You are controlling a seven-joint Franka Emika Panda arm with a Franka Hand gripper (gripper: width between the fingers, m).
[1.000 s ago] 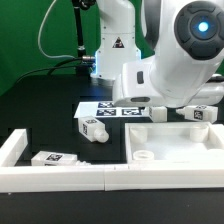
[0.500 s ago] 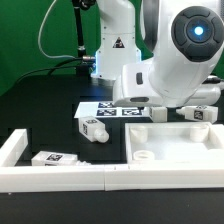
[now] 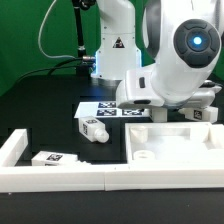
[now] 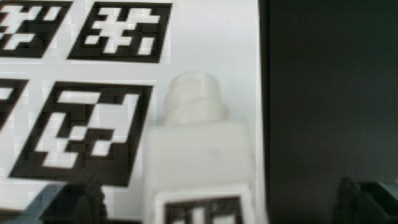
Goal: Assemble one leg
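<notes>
The arm is swinging slightly away from the exterior camera. The gripper (image 4: pixel 214 200) is hanging wide open astride a white leg (image 4: pixel 199 140) lying along the marker board (image 4: pixel 222 40). It's lining up the grasp, I'd say; next comes lowering and closing squarely.

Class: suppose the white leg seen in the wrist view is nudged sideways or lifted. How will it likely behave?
The white leg looks square with a tapered tip, so a nudge may slide it. It resembles moulded plastic: probably stiff and light. Its smooth surface might slip when gripped.
</notes>
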